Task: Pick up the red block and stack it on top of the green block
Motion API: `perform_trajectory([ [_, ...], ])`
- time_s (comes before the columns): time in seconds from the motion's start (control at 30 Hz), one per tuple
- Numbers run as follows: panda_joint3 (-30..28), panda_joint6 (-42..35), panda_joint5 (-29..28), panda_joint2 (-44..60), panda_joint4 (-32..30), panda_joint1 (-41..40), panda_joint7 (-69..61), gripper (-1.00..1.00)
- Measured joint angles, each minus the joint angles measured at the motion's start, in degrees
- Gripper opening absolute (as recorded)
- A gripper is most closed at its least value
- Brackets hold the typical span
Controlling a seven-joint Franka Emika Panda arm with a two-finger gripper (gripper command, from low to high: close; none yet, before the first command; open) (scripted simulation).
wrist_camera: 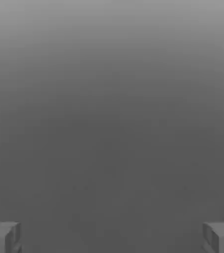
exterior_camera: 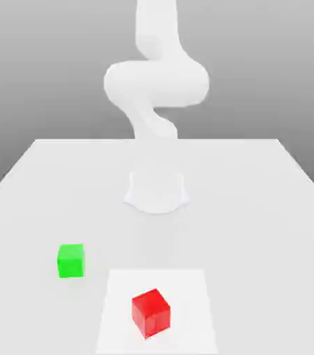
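Pre-grasp: pincer (wrist_camera: 112, 237) wide apart, holding nothing; next, descend over red block (exterior_camera: 150, 313), green block (exterior_camera: 71, 260) sits nearby on tabletop (exterior_camera: 256, 208)

Glossy plastic-looking red block (exterior_camera: 150, 313) (faint sheen on faces), flatter matt green block (exterior_camera: 71, 260), smooth matt white desk (exterior_camera: 256, 208), smooth white arm (exterior_camera: 156, 83), dull grey matt fingers (wrist_camera: 2, 237).

White arm (exterior_camera: 156, 90) raised; pincer (wrist_camera: 112, 237) spread wide, empty.
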Motion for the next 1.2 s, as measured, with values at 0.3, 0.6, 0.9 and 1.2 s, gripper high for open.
perform_trajectory([
  [0.3,-5.24,8.66,2.80,19.11,-6.09,5.10,-13.35,0.00],
  [0.6,-6.94,17.20,4.65,37.79,-12.08,6.81,-25.79,0.00],
  [0.9,-4.92,28.94,5.35,56.09,-14.23,4.81,-32.68,0.00],
  [1.2,-3.75,31.41,6.26,59.16,-13.79,3.85,-33.36,-1.00],
])
